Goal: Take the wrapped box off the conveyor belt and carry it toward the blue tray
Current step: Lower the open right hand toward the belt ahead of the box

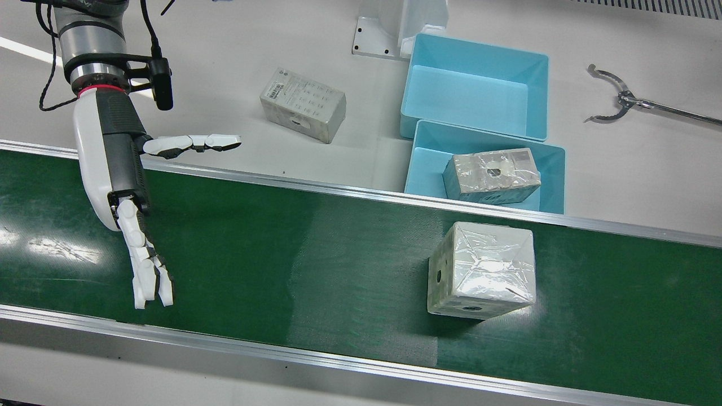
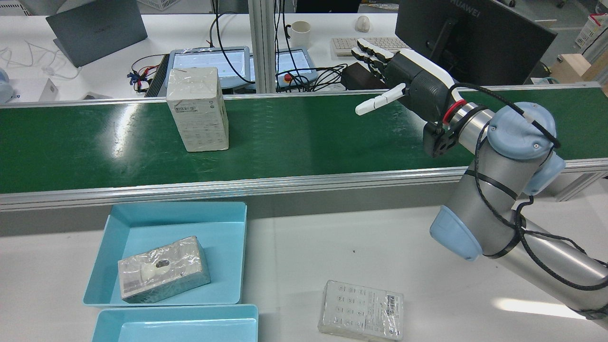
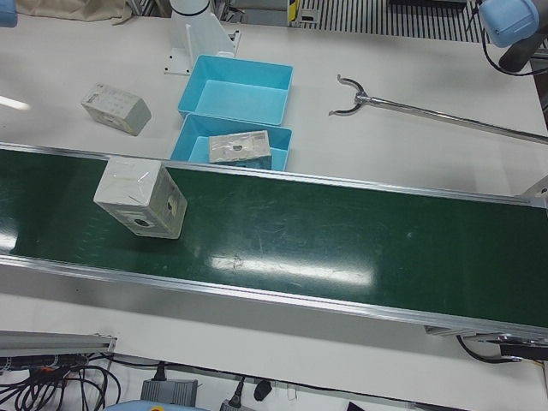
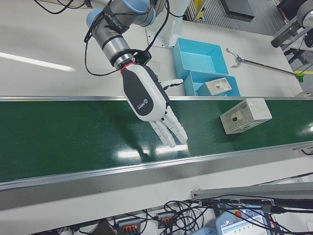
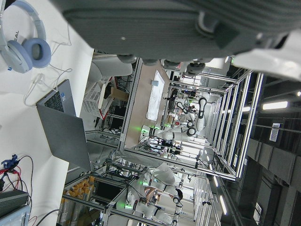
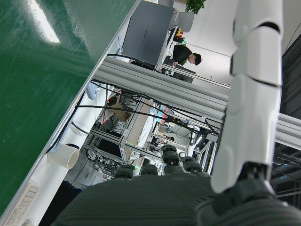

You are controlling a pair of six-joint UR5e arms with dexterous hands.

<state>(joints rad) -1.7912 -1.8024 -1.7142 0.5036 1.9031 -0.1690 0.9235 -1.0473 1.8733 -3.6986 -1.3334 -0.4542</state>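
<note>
Hovering over the green conveyor belt, the white-and-grey right hand is spreading its fingers wide, thumb jutting sideways, holding and touching nothing. Its arm is reaching forward across the belt from the rear, palm facing sideways. Farther along, well apart from it, the plastic-wrapped white box is standing on the belt, just beside the near blue tray. Only the left hand's dark underside is showing, but the hand is open and empty.
</note>
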